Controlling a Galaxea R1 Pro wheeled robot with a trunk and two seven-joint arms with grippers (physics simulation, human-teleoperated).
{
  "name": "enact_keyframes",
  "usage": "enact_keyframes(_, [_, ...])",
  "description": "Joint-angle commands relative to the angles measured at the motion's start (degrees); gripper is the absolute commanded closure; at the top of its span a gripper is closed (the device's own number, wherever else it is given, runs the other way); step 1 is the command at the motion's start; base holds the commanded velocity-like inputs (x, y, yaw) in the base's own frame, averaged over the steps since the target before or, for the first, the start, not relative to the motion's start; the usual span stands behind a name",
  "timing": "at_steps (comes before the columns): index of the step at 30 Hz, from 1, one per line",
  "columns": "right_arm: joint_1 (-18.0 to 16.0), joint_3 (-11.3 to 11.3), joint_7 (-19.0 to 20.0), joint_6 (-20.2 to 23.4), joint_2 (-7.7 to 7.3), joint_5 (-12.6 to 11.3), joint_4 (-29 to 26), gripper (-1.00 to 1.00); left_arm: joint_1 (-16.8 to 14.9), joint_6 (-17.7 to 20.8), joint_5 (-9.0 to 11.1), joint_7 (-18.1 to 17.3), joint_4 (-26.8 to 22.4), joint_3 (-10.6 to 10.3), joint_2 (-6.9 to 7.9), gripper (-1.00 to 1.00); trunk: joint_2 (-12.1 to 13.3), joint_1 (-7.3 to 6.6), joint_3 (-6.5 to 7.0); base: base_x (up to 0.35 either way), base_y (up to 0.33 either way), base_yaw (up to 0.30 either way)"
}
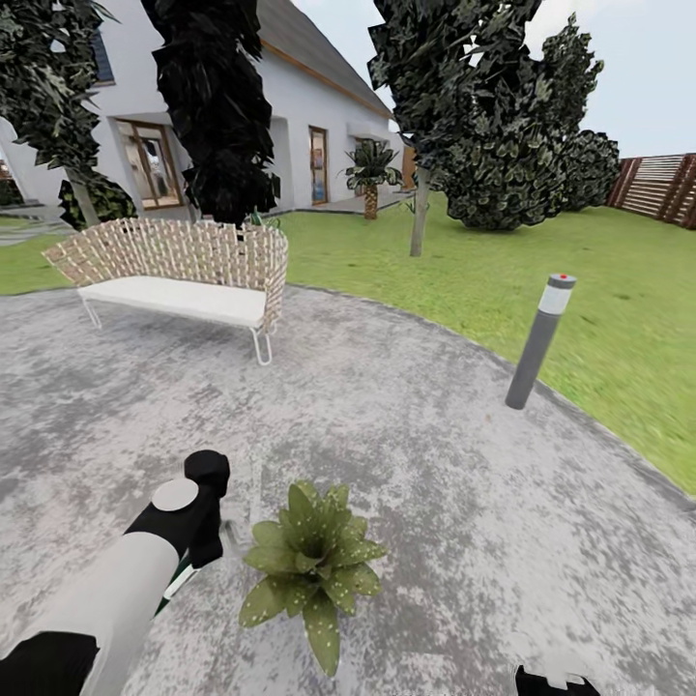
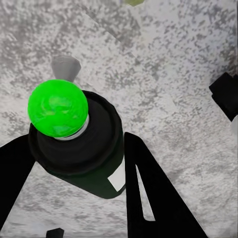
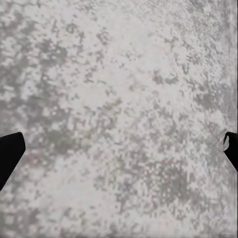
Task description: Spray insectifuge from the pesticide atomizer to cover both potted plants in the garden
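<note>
My left gripper point(image 2: 79, 171) is shut on the pesticide atomizer point(image 2: 84, 148), a dark bottle with a bright green round top and a white label patch; black fingers point(image 2: 148, 188) press on both sides of it. In the head view the left gripper point(image 1: 205, 527) hangs low over the grey speckled patio point(image 1: 406, 425), just left of one potted plant point(image 1: 314, 561), a low rosette of speckled green leaves. A sliver of the bottle point(image 1: 176, 583) peeks out under the wrist. My right gripper point(image 3: 119, 151) is open above bare patio, and its dark body point(image 1: 556, 682) shows at the bottom edge.
A grey bollard lamp point(image 1: 539, 340) leans at the patio's right rim. A woven bench point(image 1: 179, 271) stands at the back left. Lawn point(image 1: 599, 290), dark bushes point(image 1: 512, 164), a palm point(image 1: 370, 174), a white house and a slat fence point(image 1: 662, 186) lie beyond.
</note>
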Motion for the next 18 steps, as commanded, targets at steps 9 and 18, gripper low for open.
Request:
enact_keyframes(9, [-0.06,-0.39,-0.17,-0.27,0.0,0.65,0.17,-1.0,0.57,-3.15,-0.61,-0.51,0.06,-0.23,0.34,1.0,-0.02,-0.01,-0.05,0.0,0.0,-0.181])
enact_keyframes(18, [-0.06,-0.37,-0.17,-0.24,-0.09,0.77,0.23,-1.0,0.58,-3.14,-0.56,-0.51,0.0,-0.13,0.25,1.0,-0.02,-0.01,-0.05,-0.084,0.259,-0.002])
